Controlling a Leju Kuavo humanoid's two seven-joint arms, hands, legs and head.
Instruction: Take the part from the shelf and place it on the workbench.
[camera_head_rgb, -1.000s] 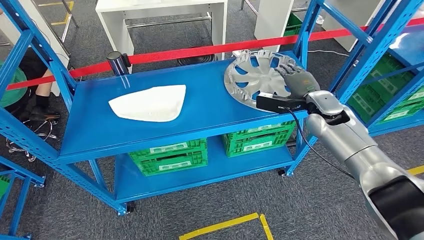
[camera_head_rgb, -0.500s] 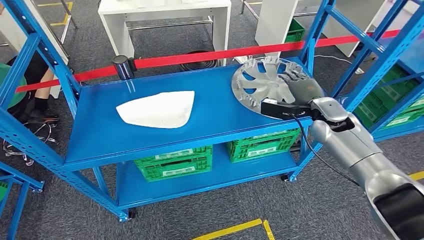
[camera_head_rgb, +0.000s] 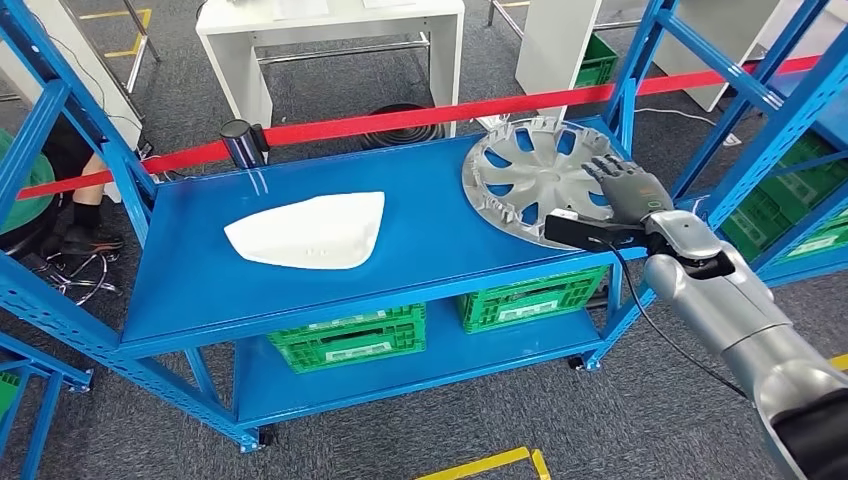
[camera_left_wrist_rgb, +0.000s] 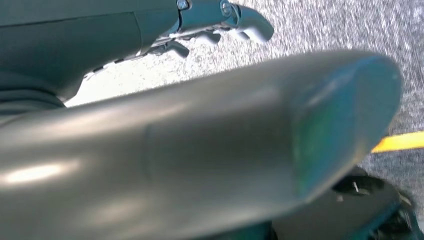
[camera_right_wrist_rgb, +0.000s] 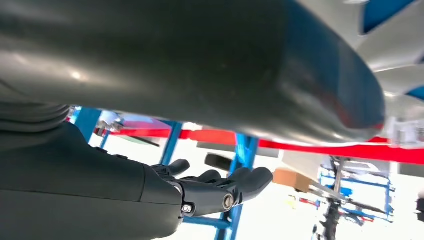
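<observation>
Part: round silver plastic wheel cover with spokes and cut-out slots (camera_head_rgb: 535, 175), lying on the right end of the top deck of the blue steel shelf (camera_head_rgb: 300, 290); its rim reaches the shelf's right front corner, and blue deck shows through the slots. In the right wrist view its pale spokes (camera_right_wrist_rgb: 395, 50) show beyond the thumb.
Right hand: dark, many-fingered hand (camera_head_rgb: 628, 188) over the right edge of the wheel cover, fingers apart and laid across the rim; it grips nothing; whether the fingertips touch the cover cannot be told. The right wrist view shows the same hand (camera_right_wrist_rgb: 210, 192) with fingers loosely extended.
Right arm: silver arm (camera_head_rgb: 730, 320) coming in from the lower right toward the shelf's right front corner, with a black camera block (camera_head_rgb: 582, 230) at the wrist, just in front of the wheel cover's rim.
Left hand: grey hand (camera_left_wrist_rgb: 220, 22) hanging over grey carpet, fingers slightly curled with nothing in them; how far they are closed cannot be told.
Second item on shelf: flat white plastic panel with one pointed corner (camera_head_rgb: 305, 232), on the same deck, well apart from the wheel cover, toward the shelf's left half.
Lower deck of shelf: two stacks of green slotted plastic crates (camera_head_rgb: 345, 338), side by side.
Behind shelf: red barrier tape (camera_head_rgb: 420, 118) on a black post (camera_head_rgb: 242, 142); white table (camera_head_rgb: 330, 30) beyond it.
Left of shelf: a seated person's legs (camera_head_rgb: 85, 190).
</observation>
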